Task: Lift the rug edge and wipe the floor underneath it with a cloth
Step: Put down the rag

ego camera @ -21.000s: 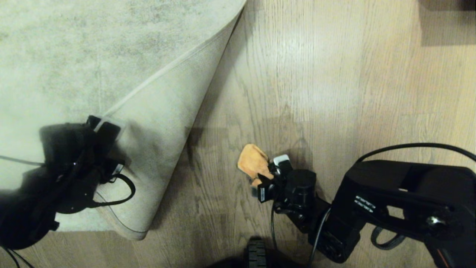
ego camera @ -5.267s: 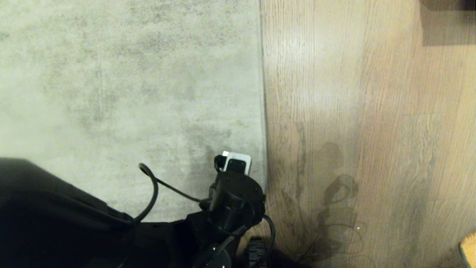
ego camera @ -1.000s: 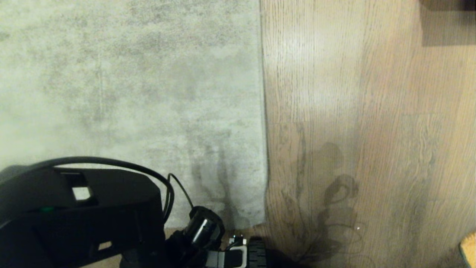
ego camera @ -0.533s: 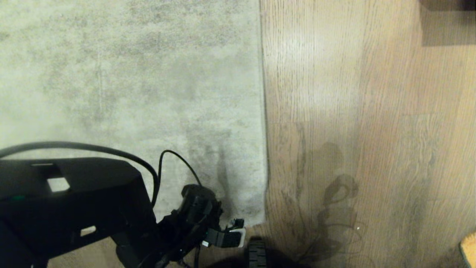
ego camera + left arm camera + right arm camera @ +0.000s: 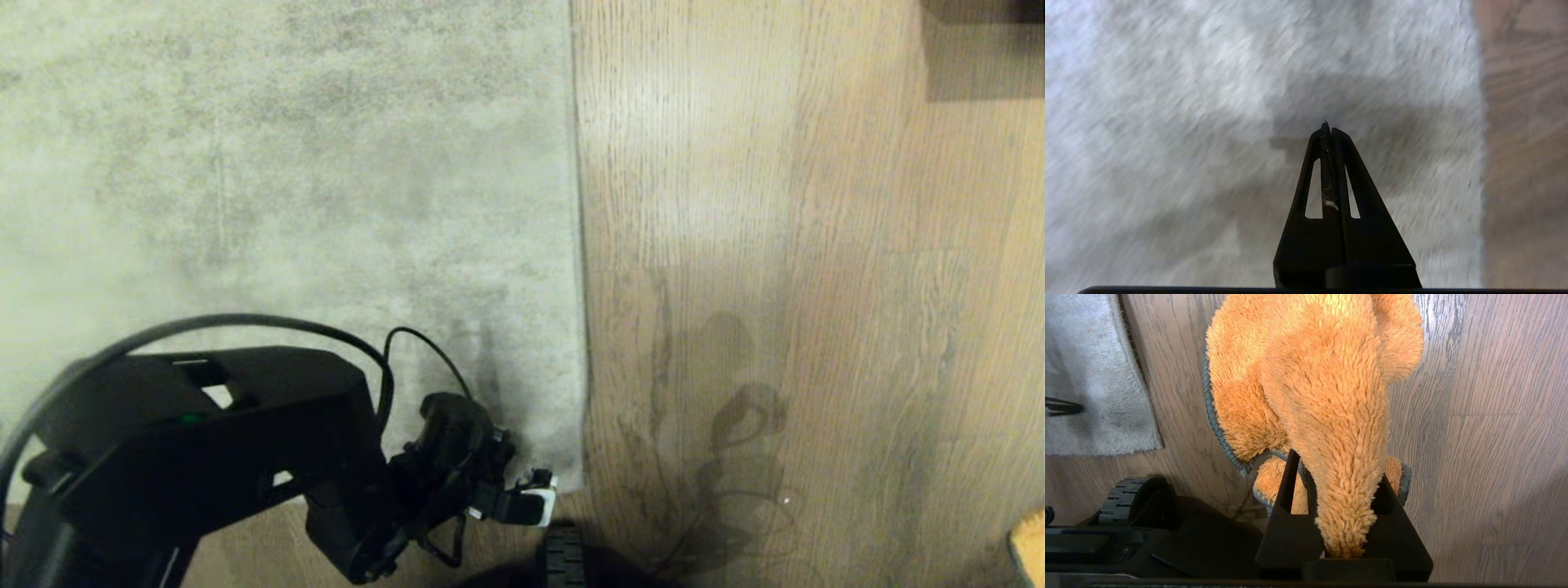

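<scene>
The rug (image 5: 286, 204) is lying flat, its straight edge (image 5: 578, 245) pressing against the floor (image 5: 775, 204) with no gap showing beneath for a finger to slip under. The left gripper (image 5: 545, 500), jaws pressed together, is crowding the rug's near corner. Right of the edge the bare planks are stretching wide and unblocked. A black wheel (image 5: 563, 555) is sitting just beside that corner.

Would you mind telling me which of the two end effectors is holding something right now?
The right end effector: it is clamped on the fuzzy orange cloth. The left end effector is shut on nothing, over the rug.
</scene>
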Available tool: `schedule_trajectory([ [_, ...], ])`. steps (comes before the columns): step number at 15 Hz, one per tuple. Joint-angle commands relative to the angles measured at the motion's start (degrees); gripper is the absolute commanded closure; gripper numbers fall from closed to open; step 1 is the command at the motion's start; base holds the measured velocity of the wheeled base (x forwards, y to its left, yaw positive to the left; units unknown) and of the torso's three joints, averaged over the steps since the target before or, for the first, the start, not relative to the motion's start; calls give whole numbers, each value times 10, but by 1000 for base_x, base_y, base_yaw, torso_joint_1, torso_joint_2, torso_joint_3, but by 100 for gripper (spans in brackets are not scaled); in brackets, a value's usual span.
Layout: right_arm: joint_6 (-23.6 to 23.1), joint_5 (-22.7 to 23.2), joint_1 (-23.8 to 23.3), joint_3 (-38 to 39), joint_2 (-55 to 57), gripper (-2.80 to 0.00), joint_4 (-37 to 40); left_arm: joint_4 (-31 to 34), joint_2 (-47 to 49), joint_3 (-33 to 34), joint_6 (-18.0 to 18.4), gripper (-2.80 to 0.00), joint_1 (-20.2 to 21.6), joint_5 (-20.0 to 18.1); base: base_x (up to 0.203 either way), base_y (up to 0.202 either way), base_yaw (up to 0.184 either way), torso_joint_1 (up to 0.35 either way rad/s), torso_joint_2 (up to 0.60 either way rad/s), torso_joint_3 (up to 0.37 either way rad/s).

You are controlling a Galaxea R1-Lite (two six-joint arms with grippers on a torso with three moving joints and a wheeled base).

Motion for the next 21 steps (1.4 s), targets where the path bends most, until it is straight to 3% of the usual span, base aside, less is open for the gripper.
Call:
schedule_trajectory([
  [1, 0, 0, 0, 0, 1, 0, 0, -4, 42, -24, 4, 0, -5, -3, 0, 0, 0, 0, 0, 0],
  [12, 0, 0, 0, 0, 1, 0, 0, 1, 72, -57, -12, 0, -8, -40, 0, 0, 0, 0, 0, 0],
  [17, 0, 0, 0, 0, 1, 0, 0, 27, -42, -23, -10, 0, -14, -54, 0, 0, 0, 0, 0, 0],
  [21, 0, 0, 0, 0, 1, 0, 0, 37, -197, 64, -17, 0, -13, -59, 0, 0, 0, 0, 0, 0],
])
